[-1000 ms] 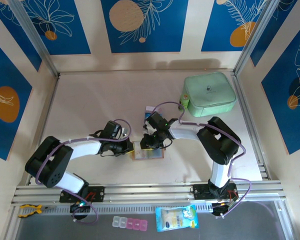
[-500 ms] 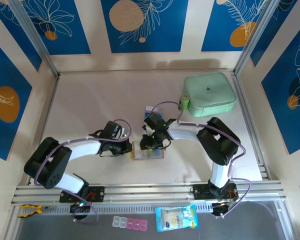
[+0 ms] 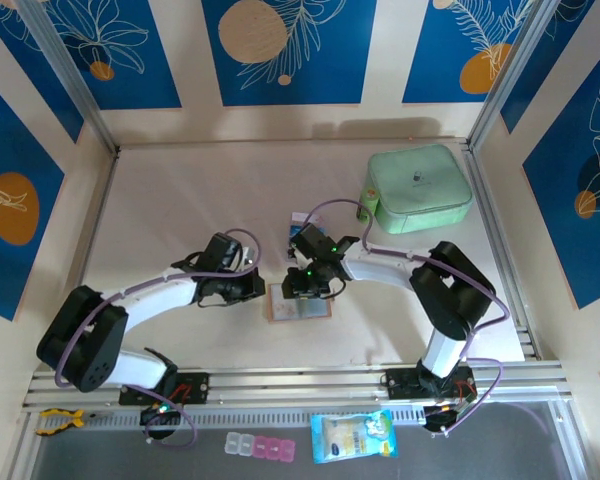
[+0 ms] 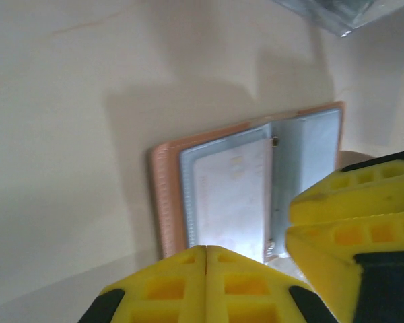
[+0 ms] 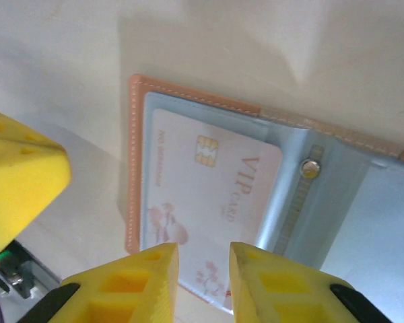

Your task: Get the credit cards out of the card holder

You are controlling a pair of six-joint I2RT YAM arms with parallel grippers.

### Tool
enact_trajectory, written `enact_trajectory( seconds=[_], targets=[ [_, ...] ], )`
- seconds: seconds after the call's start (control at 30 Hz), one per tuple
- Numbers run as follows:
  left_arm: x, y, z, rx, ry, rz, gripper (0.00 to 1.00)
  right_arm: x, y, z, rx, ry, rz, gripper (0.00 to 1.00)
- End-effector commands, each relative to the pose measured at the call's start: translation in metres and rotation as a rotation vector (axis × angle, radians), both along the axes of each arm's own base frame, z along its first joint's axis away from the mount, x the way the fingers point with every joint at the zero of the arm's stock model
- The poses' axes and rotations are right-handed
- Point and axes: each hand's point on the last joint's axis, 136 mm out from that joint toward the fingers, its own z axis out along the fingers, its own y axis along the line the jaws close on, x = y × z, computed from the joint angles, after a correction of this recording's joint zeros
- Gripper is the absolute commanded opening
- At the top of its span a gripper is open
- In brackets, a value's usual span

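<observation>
**Desk:** What's on your screen, biggest thing first?

**Operator:** I see the flat beige table (image 3: pixel 180 200). On it sits a mint-green rounded zip case (image 3: pixel 419 189), well apart from the tan leather bifold card holder (image 3: pixel 299 307) and off to its far right. The card holder lies open and flat, grey pockets facing up.

**Desk:** Grippers?

**Operator:** My left gripper (image 4: pixel 205 256) is clenched, fingers pressed together, at the holder's left edge. I can't tell whether it touches the leather. My right gripper (image 5: pixel 203 259) hangs over the holder's far edge, released, with its fingers a narrow slit apart.

**Desk:** And the cards?

**Operator:** One pale pinkish-white plastic card (image 5: pixel 209 195), with a gold chip and "VIP CARD" print, sits in the pocket of the holder's left half.
</observation>
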Motion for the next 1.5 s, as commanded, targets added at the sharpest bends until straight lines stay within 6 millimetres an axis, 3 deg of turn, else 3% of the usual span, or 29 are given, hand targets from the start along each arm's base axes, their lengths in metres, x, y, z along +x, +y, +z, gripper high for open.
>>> enact_trajectory(
  seconds=[0.0,0.23,0.5,0.93,1.47],
  targets=[
    [-0.003,-0.018,0.005,-0.041,0.025,-0.031,0.00,-0.009,0.001,0.005,0.026,0.042,-0.017,0.28],
    [-0.011,-0.024,-0.012,-0.019,0.064,-0.049,0.00,-0.011,-0.001,0.000,0.016,0.064,-0.033,0.35],
    [-0.014,-0.012,-0.027,0.059,0.077,-0.039,0.00,-0.011,-0.006,-0.002,-0.005,0.060,-0.040,0.35],
    [-0.018,-0.011,-0.043,0.073,0.117,-0.041,0.00,-0.011,-0.003,-0.004,0.020,0.081,-0.040,0.35],
    [-0.020,-0.007,-0.047,0.105,0.127,-0.047,0.00,-0.010,-0.008,-0.024,0.000,0.119,-0.051,0.32]
  ],
)
